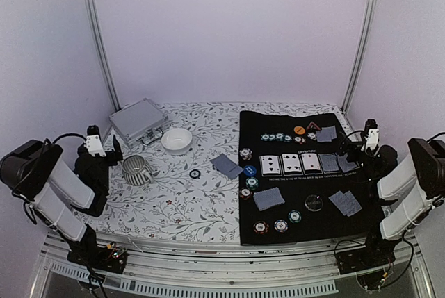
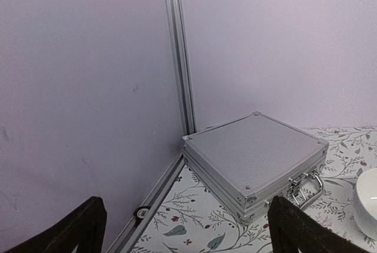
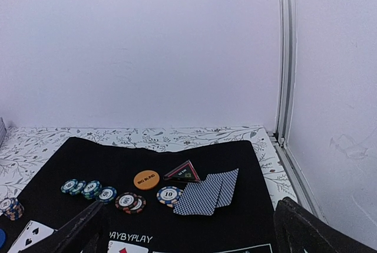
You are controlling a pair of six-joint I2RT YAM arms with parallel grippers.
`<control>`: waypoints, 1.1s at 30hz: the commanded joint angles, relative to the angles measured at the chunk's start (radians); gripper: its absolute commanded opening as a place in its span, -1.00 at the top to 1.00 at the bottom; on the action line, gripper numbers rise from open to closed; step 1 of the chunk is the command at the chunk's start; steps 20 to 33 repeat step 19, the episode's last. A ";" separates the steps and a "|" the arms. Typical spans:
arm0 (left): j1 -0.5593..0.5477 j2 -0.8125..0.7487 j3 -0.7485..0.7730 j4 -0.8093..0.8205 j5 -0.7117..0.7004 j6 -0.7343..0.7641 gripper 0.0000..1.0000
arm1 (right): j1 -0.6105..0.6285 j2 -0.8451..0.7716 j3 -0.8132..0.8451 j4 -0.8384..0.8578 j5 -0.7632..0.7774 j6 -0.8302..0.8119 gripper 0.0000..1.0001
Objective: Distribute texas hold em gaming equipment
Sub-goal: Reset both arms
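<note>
Five playing cards (image 1: 290,164) are laid in a row on the black mat (image 1: 268,121), three face up and two face down. Three chips (image 1: 280,225) are set near its front edge, and a lone chip (image 1: 195,174) is seen on the floral cloth (image 1: 174,208). The left gripper (image 2: 187,232) and the right gripper (image 3: 197,232) are held wide open, empty.

The mat (image 1: 278,121) covers the right half of the surface (image 1: 195,208). A row of cards (image 1: 309,163) runs across its middle, with a line of chips (image 1: 278,137) behind them and others along its left and near edges. On the left, the case (image 1: 139,121) lies at the far corner, with the bowl (image 1: 177,139) just right of it and the mug (image 1: 137,171) in front.
</note>
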 commanded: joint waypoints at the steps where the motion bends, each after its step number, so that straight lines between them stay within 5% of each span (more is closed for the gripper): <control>1: 0.043 0.053 0.003 0.061 0.168 -0.043 -0.96 | 0.000 -0.005 0.009 -0.064 -0.028 -0.016 -0.98; 8: 0.048 0.024 0.049 -0.065 0.161 -0.061 -0.96 | 0.001 -0.005 0.009 -0.064 -0.028 -0.017 -0.98; 33: 0.048 0.034 0.056 -0.057 0.163 -0.058 -0.96 | 0.005 -0.003 0.022 -0.085 -0.085 -0.031 -0.98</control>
